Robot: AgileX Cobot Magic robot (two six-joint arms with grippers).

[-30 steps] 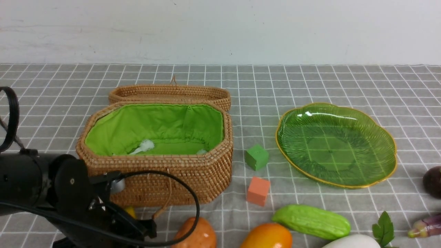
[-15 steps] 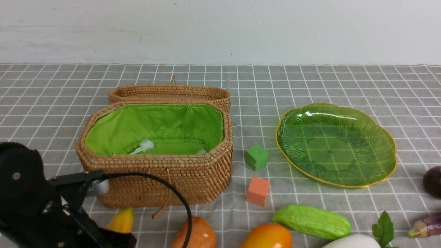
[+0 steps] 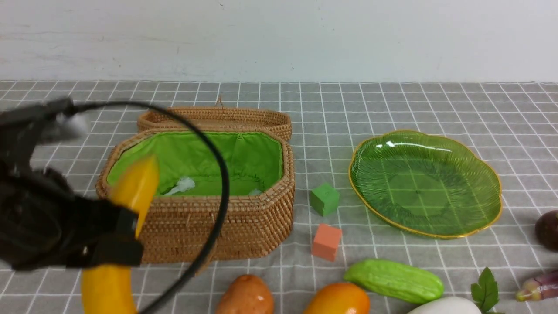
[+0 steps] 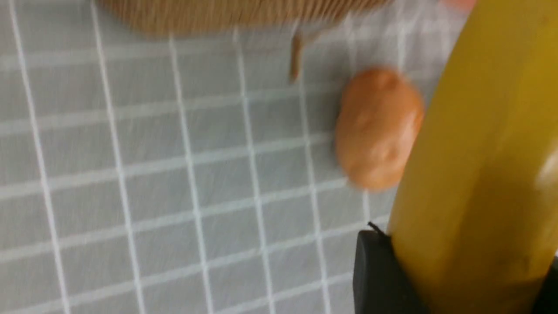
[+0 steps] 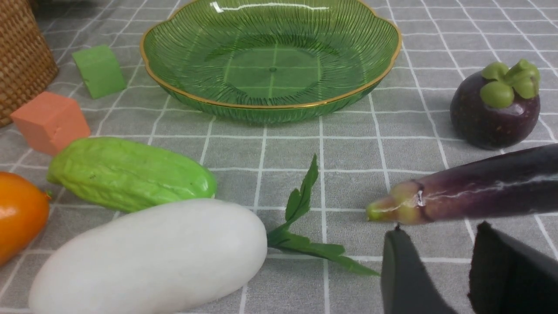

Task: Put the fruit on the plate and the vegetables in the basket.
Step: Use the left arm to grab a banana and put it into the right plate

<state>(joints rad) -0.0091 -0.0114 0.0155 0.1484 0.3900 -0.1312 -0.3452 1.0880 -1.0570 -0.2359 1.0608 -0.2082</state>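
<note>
We read no labels; our left fingers (image 4: 379,270) clamp one banana (image 3: 109,288), lower left; right fingers (image 5: 409,270) stand apart.

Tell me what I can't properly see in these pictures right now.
- Basket: in the front view, the left arm and banana hide part of it.
- Left pincer: in the left wrist view, the banana covers much of it.
- Eggplant: cut off by the edge in the front and right wrist views.
- Potato: blurred in the left wrist view.
</note>
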